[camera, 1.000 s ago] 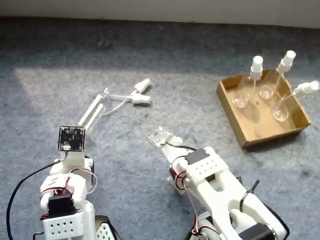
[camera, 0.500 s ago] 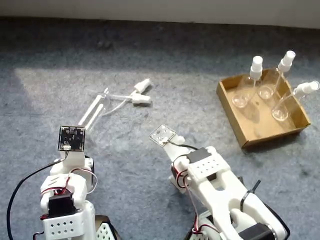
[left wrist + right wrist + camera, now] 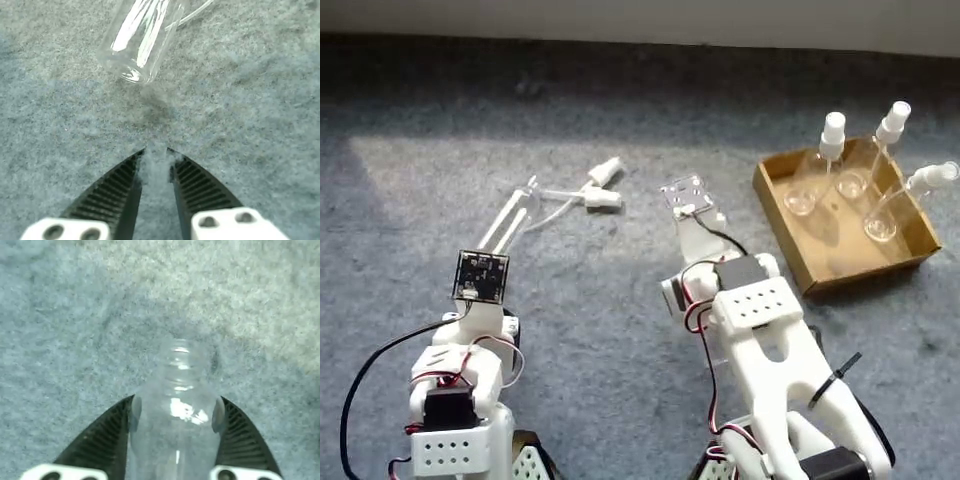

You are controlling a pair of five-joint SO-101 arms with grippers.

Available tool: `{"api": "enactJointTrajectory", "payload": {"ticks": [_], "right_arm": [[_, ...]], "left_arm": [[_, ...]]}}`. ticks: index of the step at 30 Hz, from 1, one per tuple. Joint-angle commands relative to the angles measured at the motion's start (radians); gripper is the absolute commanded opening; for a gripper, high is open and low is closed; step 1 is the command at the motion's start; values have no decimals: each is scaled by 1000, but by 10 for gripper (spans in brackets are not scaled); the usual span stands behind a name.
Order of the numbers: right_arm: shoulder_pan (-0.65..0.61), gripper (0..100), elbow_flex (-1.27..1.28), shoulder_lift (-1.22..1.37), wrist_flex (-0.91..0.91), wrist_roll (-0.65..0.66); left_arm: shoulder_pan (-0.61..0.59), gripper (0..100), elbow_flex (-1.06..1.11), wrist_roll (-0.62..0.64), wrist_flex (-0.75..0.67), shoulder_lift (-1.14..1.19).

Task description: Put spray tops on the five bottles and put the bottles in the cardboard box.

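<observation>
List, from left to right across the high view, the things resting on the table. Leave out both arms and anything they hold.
lying clear bottle → two loose spray tops → cardboard box, with three topped bottles standing inside it

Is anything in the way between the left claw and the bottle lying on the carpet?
No, nothing visible is in the way. Just bare carpet lies between the left gripper and the lying bottle.
</observation>
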Motion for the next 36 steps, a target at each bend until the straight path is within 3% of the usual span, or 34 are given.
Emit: {"api": "enactJointTrajectory", "payload": {"ticks": [1, 6, 12, 19, 23, 32, 34, 36], "right_arm": [[-12, 156, -183, -12, 142, -41], [-58, 156, -346, -27, 282, -110], [-134, 156, -461, -242, 377, -106], [-44, 156, -476, -558, 377, -32], [35, 156, -446, -651, 317, 11], [85, 156, -91, -682, 38, 6], [82, 156, -10, -697, -35, 6], [81, 156, 76, -717, -117, 6]], "left_arm": [[24, 34, 13, 2, -23, -10], [30, 34, 22, 2, -25, -10], [30, 34, 24, 2, -25, -10], [30, 34, 24, 2, -25, -10], [30, 34, 24, 2, -18, -10], [21, 31, 15, 2, -61, -10], [19, 31, -5, -49, -77, -8], [22, 31, -35, -180, -60, -8]]}}
